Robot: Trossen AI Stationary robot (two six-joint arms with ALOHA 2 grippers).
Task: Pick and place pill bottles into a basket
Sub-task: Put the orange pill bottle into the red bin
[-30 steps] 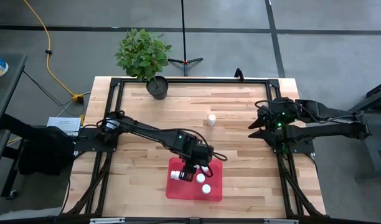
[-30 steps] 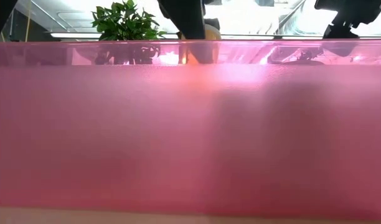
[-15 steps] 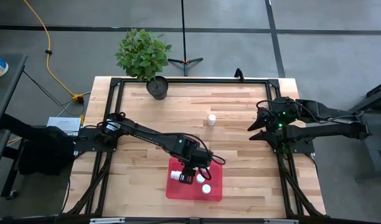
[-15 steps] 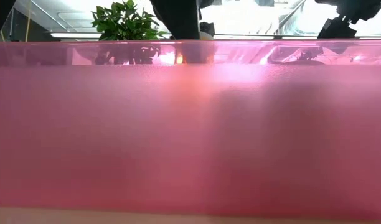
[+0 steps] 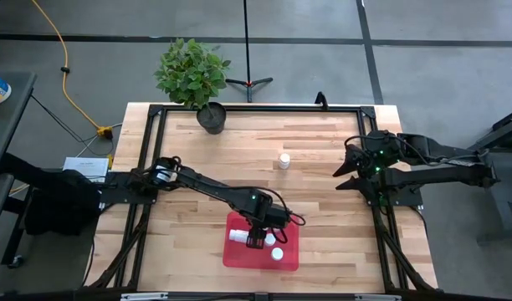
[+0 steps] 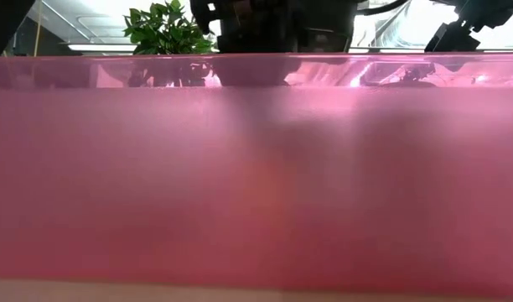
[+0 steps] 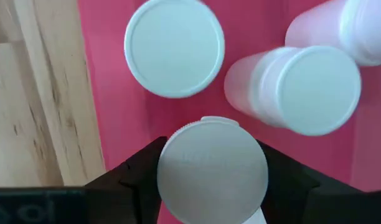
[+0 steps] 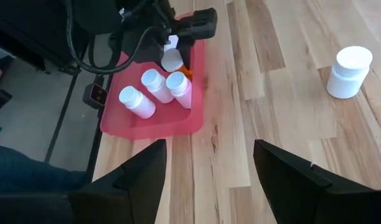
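I see two dark, slender jointed arms with black cables looped alongside; the right arm's fingers (image 8: pixel 290 180) are broad, matte black wedges.

Left arm stretched diagonally across table, wrist pointing down, left gripper (image 5: pixel 257 240) low, fingers (image 7: pixel 125 180) part open around a white-capped bottle (image 7: pixel 212 170). Right arm folded at right table edge (idle), right gripper (image 5: pixel 346 170) raised, fingers (image 8: pixel 131 177) spread apart.
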